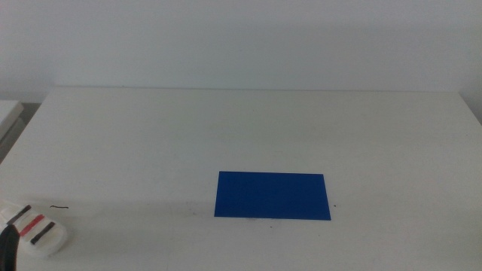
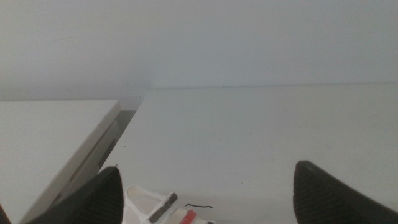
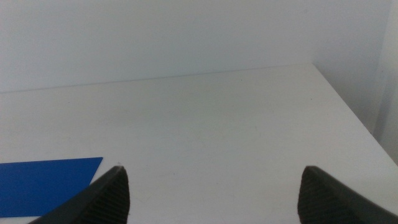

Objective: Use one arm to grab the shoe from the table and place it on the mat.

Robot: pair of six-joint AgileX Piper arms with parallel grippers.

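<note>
The shoe [image 1: 35, 229] is white with black and red straps and lies on the table [image 1: 248, 128] at the near left corner. A dark part of the left arm shows right beside it at the picture's bottom edge. In the left wrist view my left gripper [image 2: 208, 168] is open wide, and the shoe [image 2: 142, 200] sits low between its jaws, only partly in frame. The dark blue mat [image 1: 273, 196] lies flat at the table's middle front, far to the right of the shoe. My right gripper [image 3: 214, 169] is open over bare table, with a corner of the mat [image 3: 43, 184] beside it.
A thin dark mark [image 1: 59, 206] lies on the tabletop just beyond the shoe. Another white surface [image 2: 43, 143] stands past the table's left edge, across a narrow gap. A pale wall rises behind the table's far edge.
</note>
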